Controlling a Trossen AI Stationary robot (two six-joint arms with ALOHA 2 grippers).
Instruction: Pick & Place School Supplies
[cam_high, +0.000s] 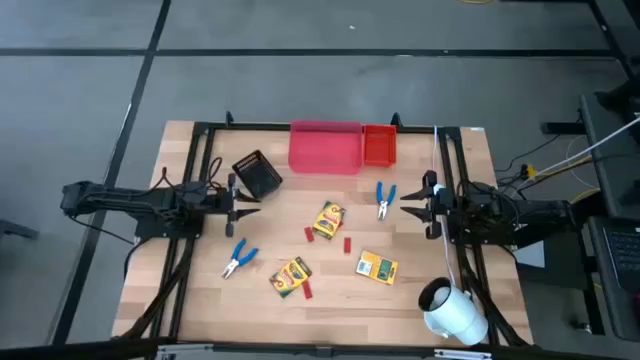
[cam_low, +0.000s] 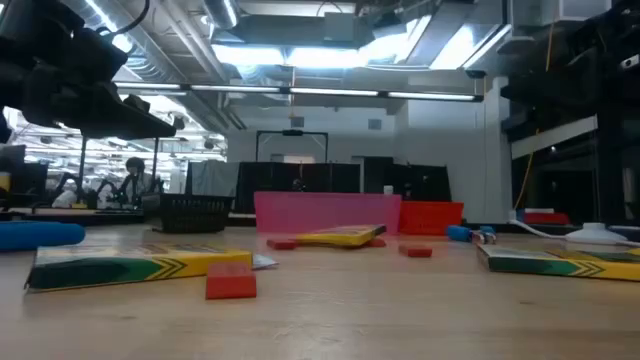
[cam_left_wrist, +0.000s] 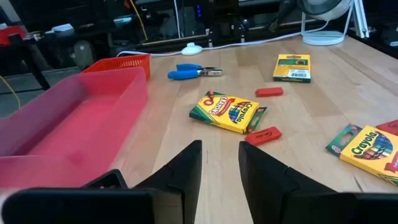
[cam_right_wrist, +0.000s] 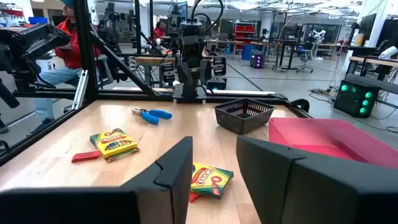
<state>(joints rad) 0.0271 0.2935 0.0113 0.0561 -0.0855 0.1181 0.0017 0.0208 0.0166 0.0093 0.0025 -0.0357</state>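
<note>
Three yellow-and-green crayon boxes lie flat on the wooden table: one at the middle (cam_high: 328, 220), one toward the near edge (cam_high: 291, 276), one right of it (cam_high: 377, 267). Small red pieces (cam_high: 309, 233) (cam_high: 347, 243) (cam_high: 308, 290) lie between them. Blue-handled pliers lie at the left (cam_high: 238, 258) and at the right (cam_high: 384, 199). My left gripper (cam_high: 248, 200) hangs open at the table's left, its fingers (cam_left_wrist: 189, 168) pointing toward the middle box (cam_left_wrist: 228, 112). My right gripper (cam_high: 408, 203) hangs open at the right, beside the right pliers, facing the middle box (cam_right_wrist: 208, 177).
A pink bin (cam_high: 325, 147) and an orange bin (cam_high: 379, 145) stand at the far edge, with a black mesh bin (cam_high: 257, 175) to their left near my left gripper. A large white cylinder (cam_high: 452, 310) lies at the near right corner. People sit beyond the table (cam_right_wrist: 68, 37).
</note>
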